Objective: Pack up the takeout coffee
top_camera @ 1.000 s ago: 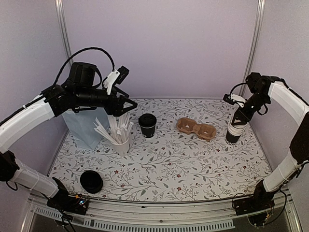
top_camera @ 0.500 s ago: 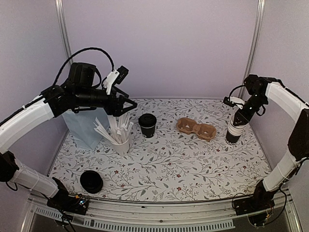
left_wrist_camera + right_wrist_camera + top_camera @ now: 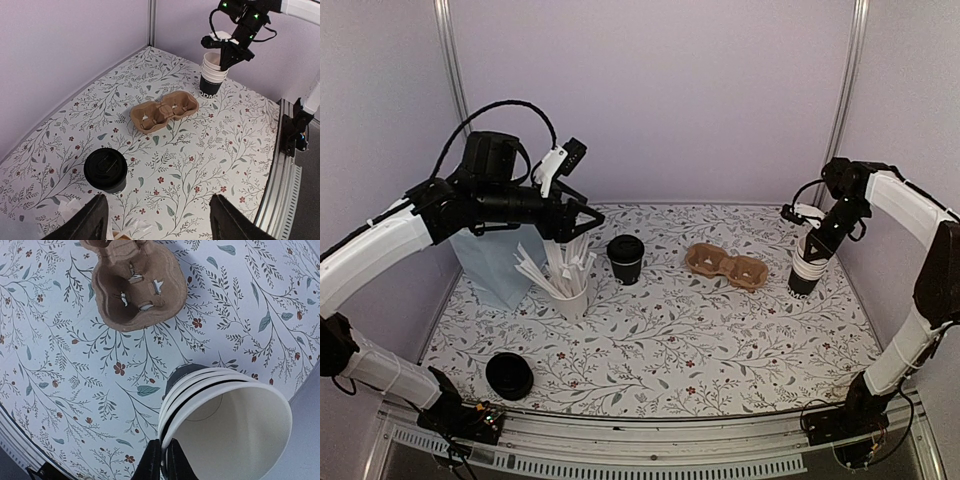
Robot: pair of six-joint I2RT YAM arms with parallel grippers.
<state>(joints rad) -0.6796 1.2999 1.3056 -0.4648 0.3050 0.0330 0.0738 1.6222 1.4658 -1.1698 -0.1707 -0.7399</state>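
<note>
Since a second ago the right jaws have closed, now pinching the rim of the top cup [image 3: 235,425] on the stack [image 3: 807,272]. Left jaws wide open, empty, above the counter [image 3: 200,165]. Coffee [image 3: 105,169] stands lidded mid-counter; carrier [image 3: 164,111] beyond it, wells empty. Judged: packing not begun.

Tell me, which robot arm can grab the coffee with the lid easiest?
Left, probably. The left gripper is open and empty, close to the lidded coffee; the right gripper is far off, pinching the stacked cups.
</note>
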